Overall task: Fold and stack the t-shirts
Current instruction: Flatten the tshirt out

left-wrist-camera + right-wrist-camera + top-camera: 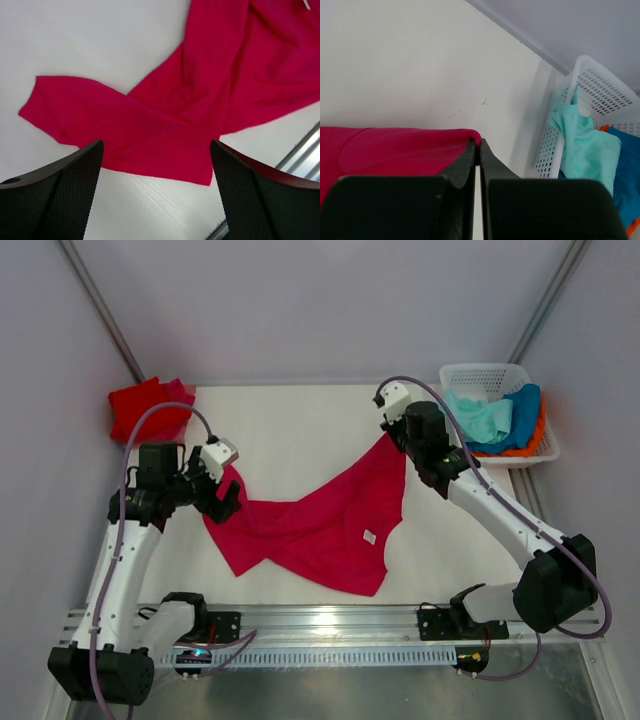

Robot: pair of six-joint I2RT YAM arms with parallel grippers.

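A crimson-pink t-shirt (320,525) lies crumpled across the middle of the white table. Its far right corner is stretched up to my right gripper (392,435), which is shut on it; the right wrist view shows the cloth (385,150) pinched at the tips of that gripper (479,145). My left gripper (224,497) hovers over the shirt's left end, open. In the left wrist view the shirt (200,100) lies below the left gripper (156,147) with nothing between the fingers (65,195). A red t-shirt (150,408) sits at the table's back left corner.
A white lattice basket (490,373) at the back right holds mint-green (480,418), blue (520,410) and orange (540,435) cloth; the right wrist view shows the basket (605,85) close to the right gripper. A metal rail (330,622) runs along the near edge.
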